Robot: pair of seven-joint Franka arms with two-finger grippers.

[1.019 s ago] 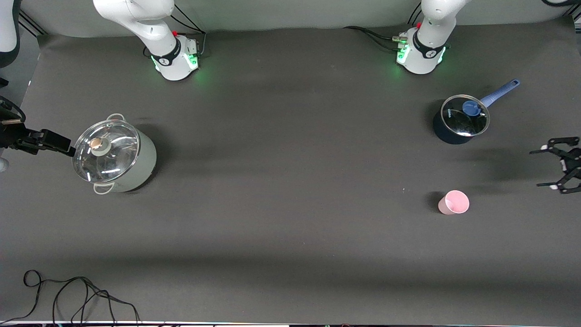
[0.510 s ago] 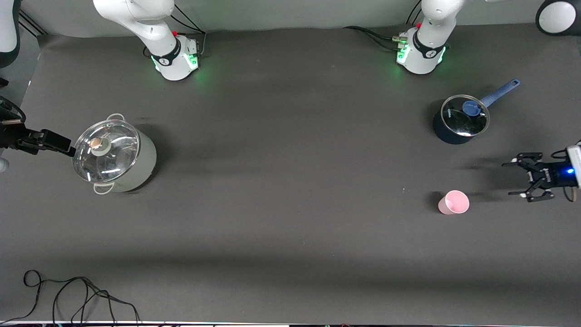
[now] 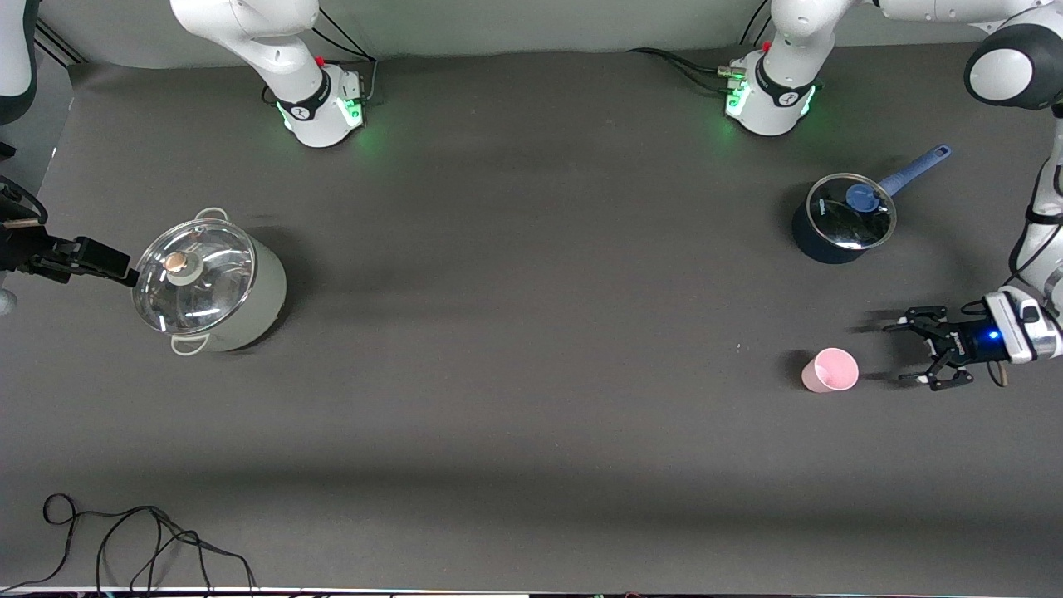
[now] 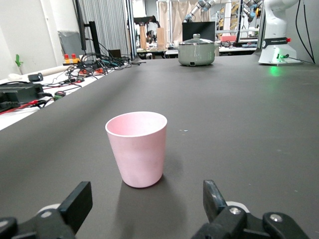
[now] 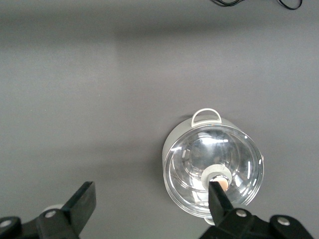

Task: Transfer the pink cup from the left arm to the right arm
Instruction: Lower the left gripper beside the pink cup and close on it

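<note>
The pink cup (image 3: pixel 830 370) stands upright on the dark table near the left arm's end; it also shows in the left wrist view (image 4: pixel 137 148). My left gripper (image 3: pixel 901 352) is open and empty, low over the table beside the cup on the side toward the left arm's end, fingers pointing at it with a small gap. In the left wrist view the gripper (image 4: pixel 144 201) has the cup centred just ahead of its open fingers. My right gripper (image 3: pixel 104 266) waits open and empty in the air beside the grey pot; in its wrist view (image 5: pixel 152 199) it looks down on that pot.
A grey-green pot with a glass lid (image 3: pixel 208 282) stands toward the right arm's end, also in the right wrist view (image 5: pixel 214 169). A dark blue saucepan with a glass lid (image 3: pixel 843 220) stands farther from the camera than the cup. A black cable (image 3: pixel 141 540) lies at the front edge.
My left gripper has come in from the table's end toward the pink cup, staying open. The cup and the right arm have not moved.
</note>
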